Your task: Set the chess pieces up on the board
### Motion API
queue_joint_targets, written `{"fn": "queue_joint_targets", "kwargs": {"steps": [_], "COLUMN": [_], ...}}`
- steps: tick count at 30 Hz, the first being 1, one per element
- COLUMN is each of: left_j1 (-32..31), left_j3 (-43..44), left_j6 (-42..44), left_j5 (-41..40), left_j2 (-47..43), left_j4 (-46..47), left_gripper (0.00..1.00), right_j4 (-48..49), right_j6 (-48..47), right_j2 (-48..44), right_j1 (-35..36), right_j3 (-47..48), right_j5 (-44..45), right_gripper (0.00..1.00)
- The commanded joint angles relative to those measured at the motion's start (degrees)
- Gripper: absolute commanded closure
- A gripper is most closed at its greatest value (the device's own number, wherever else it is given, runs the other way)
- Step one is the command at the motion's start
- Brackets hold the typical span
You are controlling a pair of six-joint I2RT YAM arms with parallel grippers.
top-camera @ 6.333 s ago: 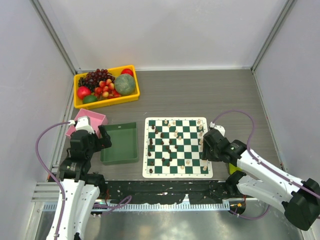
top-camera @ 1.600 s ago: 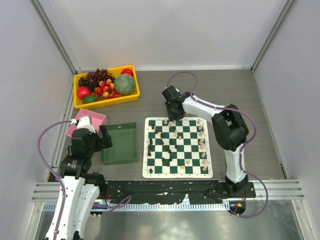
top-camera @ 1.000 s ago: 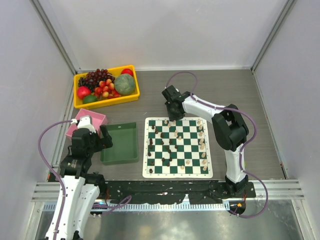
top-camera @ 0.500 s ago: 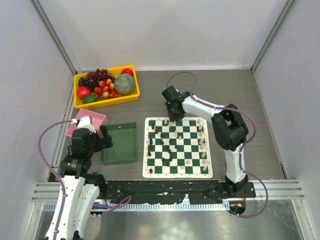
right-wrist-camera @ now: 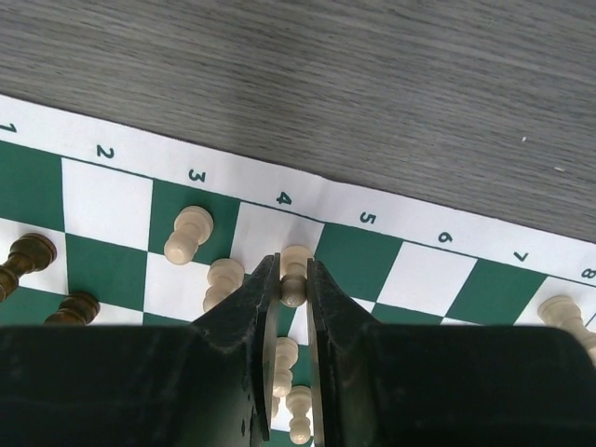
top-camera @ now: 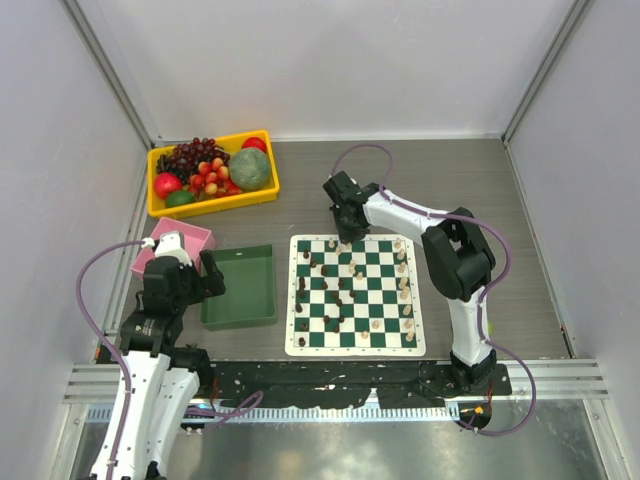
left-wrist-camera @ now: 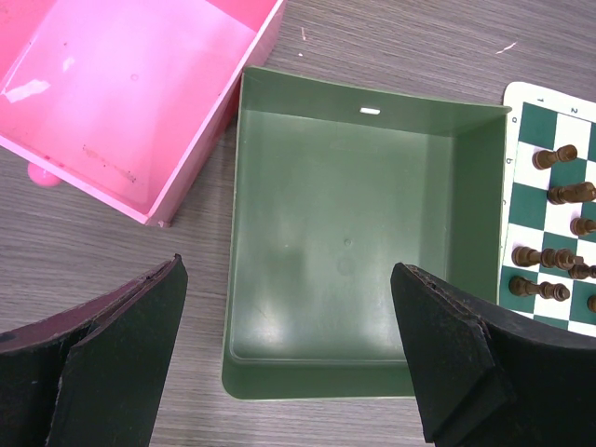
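pinches a cream piece in the closed right gripper, on the far edge row of the board by the 4 mark. lift straight up, upright, clear of the pale neighbours just beside. holds the left gripper open over the green tray.

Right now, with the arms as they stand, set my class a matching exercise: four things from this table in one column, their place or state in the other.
Column A
1 yellow bin
2 green tray
3 left gripper
4 right gripper

Column B
a shut on a cream chess piece
b holds fruit
c open, over the green tray
d between pink tray and board

Pairs: 1-b, 2-d, 3-c, 4-a
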Motion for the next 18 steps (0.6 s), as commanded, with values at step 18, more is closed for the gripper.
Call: {"fn": "queue_joint_targets", "kwargs": {"steps": [18], "left_j1": [0.1], "left_j3": [2.0], "left_j6": [0.0], "left_j5": [1.1], "left_j2": [-0.1], "left_j4": [1.3], "left_gripper": [0.01], "right_j4": [4.9], "right_j6": [-0.8], "right_j2": [-14.7], "right_j1": [-10.2], "right_j3": [-13.4], "right_j5": [0.1], "right_gripper": [0.83]}}
